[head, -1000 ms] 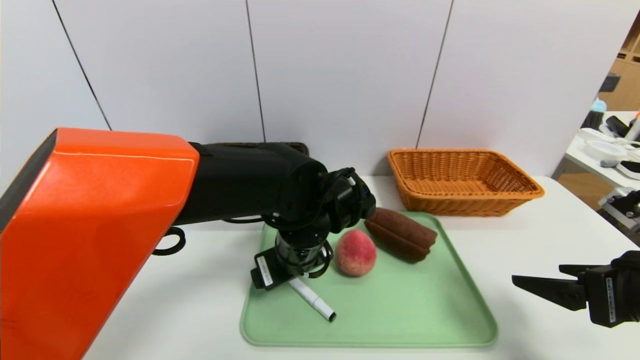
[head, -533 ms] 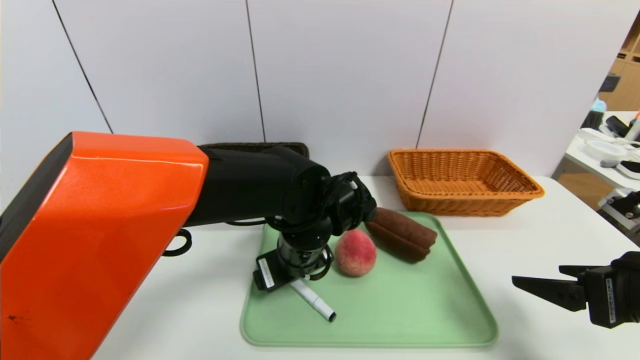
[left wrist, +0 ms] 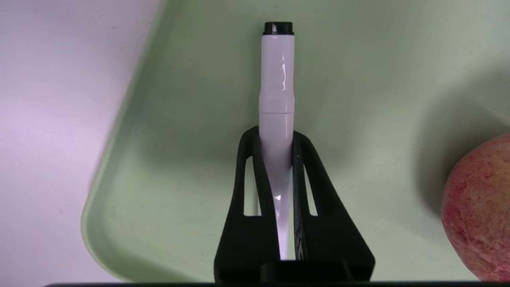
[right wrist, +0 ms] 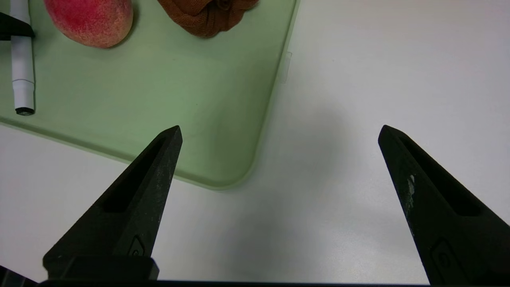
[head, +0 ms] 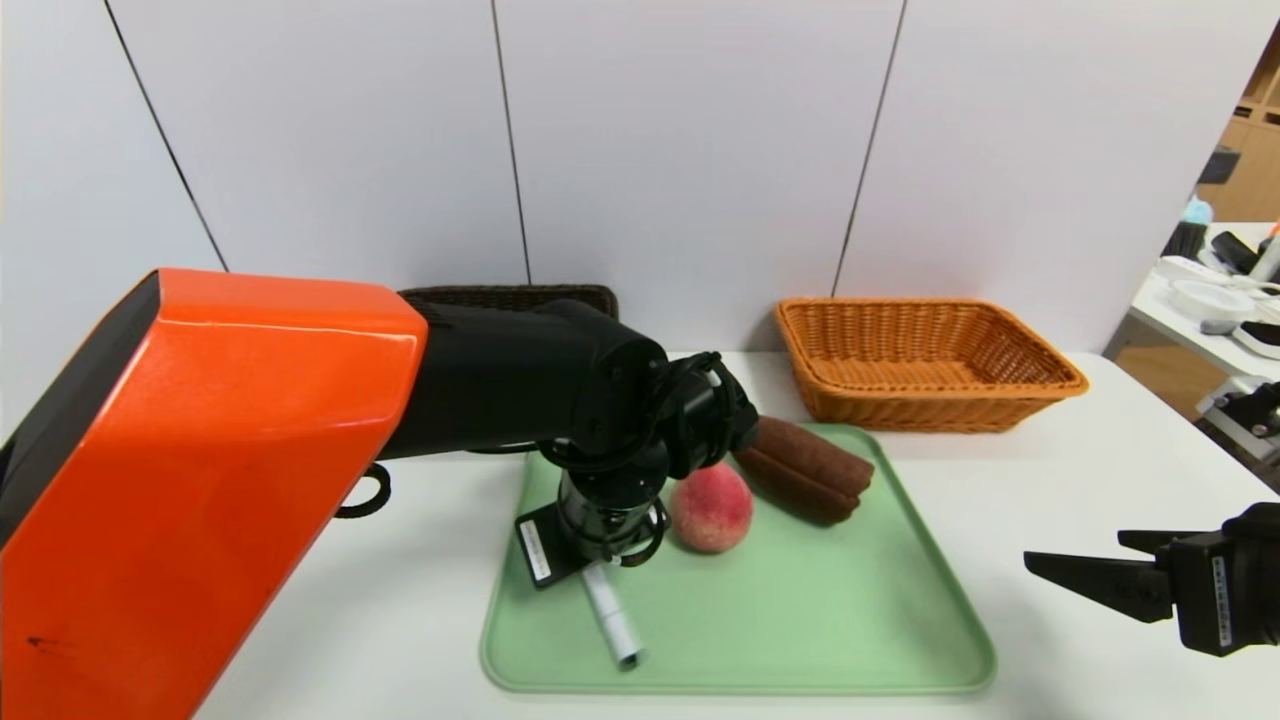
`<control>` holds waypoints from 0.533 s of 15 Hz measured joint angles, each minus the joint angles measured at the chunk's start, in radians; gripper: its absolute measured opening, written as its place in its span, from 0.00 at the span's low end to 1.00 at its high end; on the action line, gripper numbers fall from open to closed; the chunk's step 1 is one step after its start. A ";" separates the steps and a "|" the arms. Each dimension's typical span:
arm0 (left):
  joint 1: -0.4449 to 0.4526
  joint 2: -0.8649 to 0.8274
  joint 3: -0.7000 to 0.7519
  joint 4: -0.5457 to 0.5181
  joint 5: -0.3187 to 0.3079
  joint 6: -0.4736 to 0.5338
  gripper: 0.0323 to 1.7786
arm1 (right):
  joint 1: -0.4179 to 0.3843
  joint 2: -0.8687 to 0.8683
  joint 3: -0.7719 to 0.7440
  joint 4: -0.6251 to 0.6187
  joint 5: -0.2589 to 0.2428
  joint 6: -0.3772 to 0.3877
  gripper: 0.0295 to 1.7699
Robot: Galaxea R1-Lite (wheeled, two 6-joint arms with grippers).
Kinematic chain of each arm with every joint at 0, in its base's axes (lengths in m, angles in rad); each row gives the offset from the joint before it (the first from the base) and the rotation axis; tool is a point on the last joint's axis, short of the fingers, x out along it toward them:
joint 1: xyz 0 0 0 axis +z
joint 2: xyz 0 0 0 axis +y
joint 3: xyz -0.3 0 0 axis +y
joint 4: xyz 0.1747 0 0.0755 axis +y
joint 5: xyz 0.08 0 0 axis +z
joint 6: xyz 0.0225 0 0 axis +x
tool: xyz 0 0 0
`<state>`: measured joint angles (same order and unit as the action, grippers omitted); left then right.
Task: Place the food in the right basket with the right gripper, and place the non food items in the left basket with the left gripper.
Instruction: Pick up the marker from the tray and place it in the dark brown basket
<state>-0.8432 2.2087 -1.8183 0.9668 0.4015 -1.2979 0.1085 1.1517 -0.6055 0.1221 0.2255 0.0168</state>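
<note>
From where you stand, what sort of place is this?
Probably a robotics lab or test workspace: a white table carries a green tray and a wicker basket, pale panels stand behind, and a side table at the right holds assorted gear.

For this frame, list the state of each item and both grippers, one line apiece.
White marker: capped, gripped, over the tray
Peach: resting on the tray, ungripped
Brown cloth item: folded, lying on the tray
Orange-brown basket: upright, empty
Left gripper: jaws shut on the marker
Right gripper: jaws open, idle beside the tray
</note>
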 joint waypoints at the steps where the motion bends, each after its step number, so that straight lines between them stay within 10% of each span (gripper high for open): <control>1: 0.000 0.000 0.000 0.000 0.000 0.000 0.07 | 0.000 0.000 0.000 0.000 0.000 0.000 0.96; 8: 0.003 -0.059 0.000 0.002 0.008 0.026 0.07 | -0.001 -0.008 0.006 0.000 0.000 0.001 0.96</control>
<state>-0.8404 2.1498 -1.8179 0.9689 0.4098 -1.2723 0.1072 1.1438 -0.5994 0.1217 0.2251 0.0181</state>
